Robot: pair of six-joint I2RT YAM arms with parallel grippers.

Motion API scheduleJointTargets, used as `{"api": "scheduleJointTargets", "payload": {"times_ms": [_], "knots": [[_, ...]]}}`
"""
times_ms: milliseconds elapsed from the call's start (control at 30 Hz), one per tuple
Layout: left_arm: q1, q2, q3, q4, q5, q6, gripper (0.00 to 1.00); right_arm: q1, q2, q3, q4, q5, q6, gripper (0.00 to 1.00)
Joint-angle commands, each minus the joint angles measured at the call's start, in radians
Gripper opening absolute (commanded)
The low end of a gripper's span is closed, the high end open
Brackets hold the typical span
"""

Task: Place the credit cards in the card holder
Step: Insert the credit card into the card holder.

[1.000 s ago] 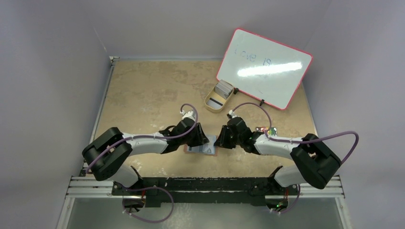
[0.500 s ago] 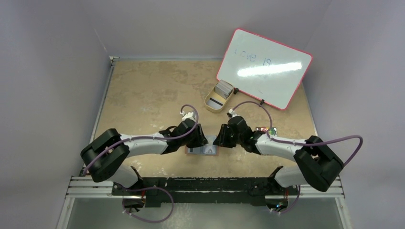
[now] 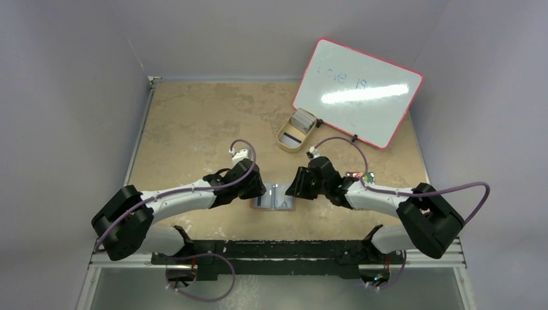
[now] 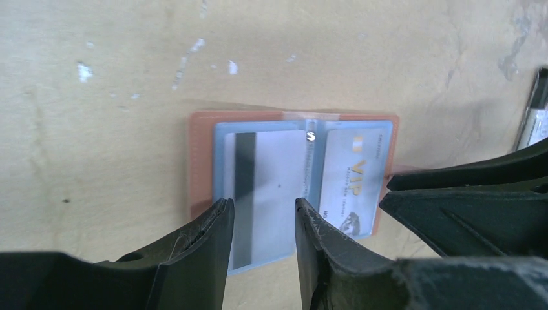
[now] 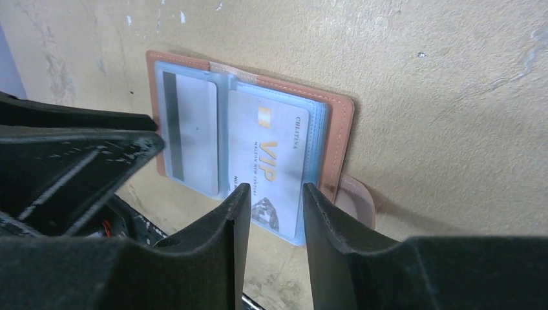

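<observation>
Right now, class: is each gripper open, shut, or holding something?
Left gripper: open, holding nothing.
Right gripper: open, holding nothing.

"VIP" on one credit card (image 5: 268,155)

Left arm (image 3: 174,199): stretched low from its base at 7 o'clock toward the table's middle.
Left gripper (image 3: 263,192): jaws parted, nothing between them, tips pointing to 3 o'clock.
Right arm (image 3: 381,194): reaching in from 5 o'clock, elbow bent.
Right gripper (image 3: 292,191): jaws parted, empty, tips pointing to 9 o'clock, facing the left's.
</observation>
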Motion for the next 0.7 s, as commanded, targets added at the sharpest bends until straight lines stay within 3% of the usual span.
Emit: {"api": "scheduleJointTargets", "payload": {"times_ms": [0, 467, 667], "knots": [[0.03, -0.073, -0.016, -0.068, -0.064, -0.004, 0.4, 0.007, 0.04, 0.031, 0.069, -0.041, 0.026, 0.38], [0.056, -0.044, -0.091, 0.053, 0.052, 0.001, 0.45, 0.018, 0.106, 0.048, 0.071, -0.025, 0.028, 0.42], [0.056, -0.046, -0.105, 0.076, 0.06, -0.01, 0.28, 0.018, 0.099, 0.039, 0.096, -0.045, 0.041, 0.45]]}}
